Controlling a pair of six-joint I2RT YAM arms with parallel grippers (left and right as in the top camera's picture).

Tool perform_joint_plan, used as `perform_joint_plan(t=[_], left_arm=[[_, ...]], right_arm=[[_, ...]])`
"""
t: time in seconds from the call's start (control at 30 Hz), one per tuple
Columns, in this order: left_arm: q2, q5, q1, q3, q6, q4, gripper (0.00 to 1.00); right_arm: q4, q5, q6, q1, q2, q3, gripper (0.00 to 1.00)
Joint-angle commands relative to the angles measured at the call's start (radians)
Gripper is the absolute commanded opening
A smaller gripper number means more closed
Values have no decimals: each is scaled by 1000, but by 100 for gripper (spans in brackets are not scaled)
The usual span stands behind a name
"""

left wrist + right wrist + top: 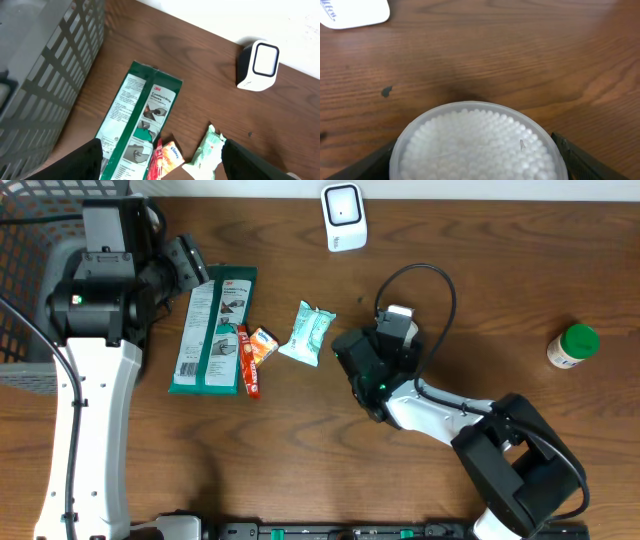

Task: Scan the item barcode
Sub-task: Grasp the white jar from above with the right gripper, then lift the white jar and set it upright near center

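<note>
A round clear tub of white cotton swabs [477, 142] fills the bottom of the right wrist view, and my right gripper [477, 161] is shut on it, one dark finger pressed against each side. In the overhead view that gripper [380, 345] sits mid-table and hides the tub. The white barcode scanner [343, 217] stands at the far edge; it also shows as scanner [350, 12] and scanner [257, 65]. My left gripper [160, 165] hangs open above the packets at the left, holding nothing.
A green glove package [212, 330], a red packet [247, 368], an orange tissue pack [263, 343] and a pale green wipes pack [310, 332] lie left of centre. A green-capped bottle [572, 345] stands far right. A grey mesh basket [30, 270] is at the left edge.
</note>
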Motion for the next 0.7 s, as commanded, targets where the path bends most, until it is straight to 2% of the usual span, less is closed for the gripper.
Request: perform_joint_plan(t=[0.0, 0.07, 0.27, 0.43, 0.57, 0.67], left_arm=[[2, -9, 6, 8, 2, 1, 77], [2, -9, 6, 8, 2, 1, 77], [2, -9, 6, 8, 2, 1, 77], [2, -9, 6, 8, 2, 1, 77], [2, -9, 6, 8, 2, 1, 77], [2, -9, 6, 8, 2, 1, 77]], right_arm=[[5, 18, -84, 1, 12, -6, 82], [1, 18, -150, 6, 8, -6, 99], [-7, 18, -283, 31, -51, -6, 99], [-65, -75, -313, 43, -193, -5, 99], [-184, -253, -389, 15, -379, 33, 99], [-371, -383, -394, -29, -506, 137, 99]])
